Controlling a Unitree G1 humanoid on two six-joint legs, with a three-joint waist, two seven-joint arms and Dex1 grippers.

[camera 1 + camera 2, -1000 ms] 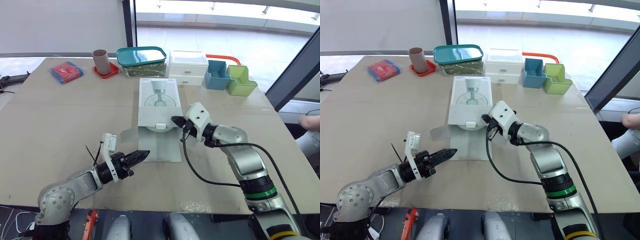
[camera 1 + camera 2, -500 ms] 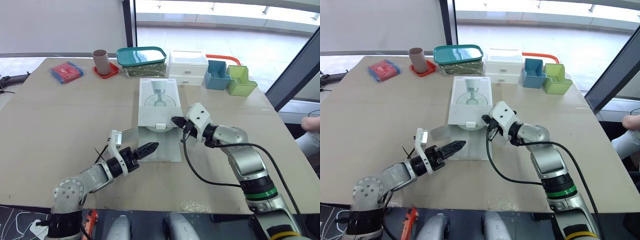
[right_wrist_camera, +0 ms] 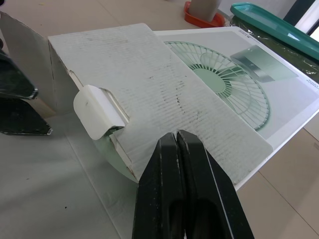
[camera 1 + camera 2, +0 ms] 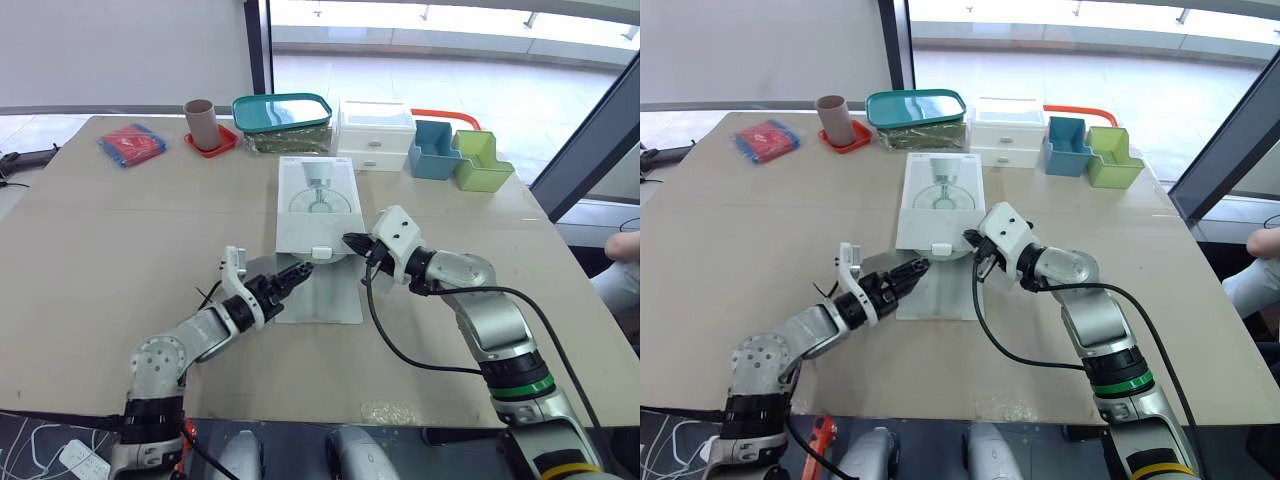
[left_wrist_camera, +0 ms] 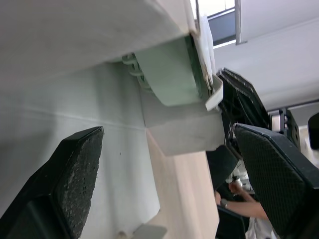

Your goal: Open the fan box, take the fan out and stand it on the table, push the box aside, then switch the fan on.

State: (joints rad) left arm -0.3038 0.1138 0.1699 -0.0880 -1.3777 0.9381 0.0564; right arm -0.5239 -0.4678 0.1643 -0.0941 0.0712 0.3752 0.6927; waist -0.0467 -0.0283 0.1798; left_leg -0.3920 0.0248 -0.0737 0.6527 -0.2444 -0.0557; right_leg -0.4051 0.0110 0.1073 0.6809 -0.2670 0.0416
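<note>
On a plain beige table (image 4: pixel 100 240), the fan box (image 4: pixel 318 195) is white card printed with a pale green fan grille. Its bare inner flap is off-white and ribbed with fine corrugation lines, right under the glossy black fingers of the right gripper (image 3: pixel 177 133). The mint-green fan (image 5: pixel 169 79) shows at the box mouth, between the matte black, finely cross-hatched fingers of the left gripper (image 4: pixel 298 271). Beyond both pairs of fingers stand a red-and-blue packet (image 4: pixel 132 143), a brown cup (image 4: pixel 200 120) on a red coaster (image 4: pixel 214 146), a teal lid (image 4: pixel 283 110) over a dark green speckled tub (image 4: pixel 290 141), a white drawer unit (image 4: pixel 377 133), a blue bin (image 4: pixel 436 152) and a lime-green bin (image 4: pixel 482 162). A black cable (image 4: pixel 390 340) trails behind the right fingers.
</note>
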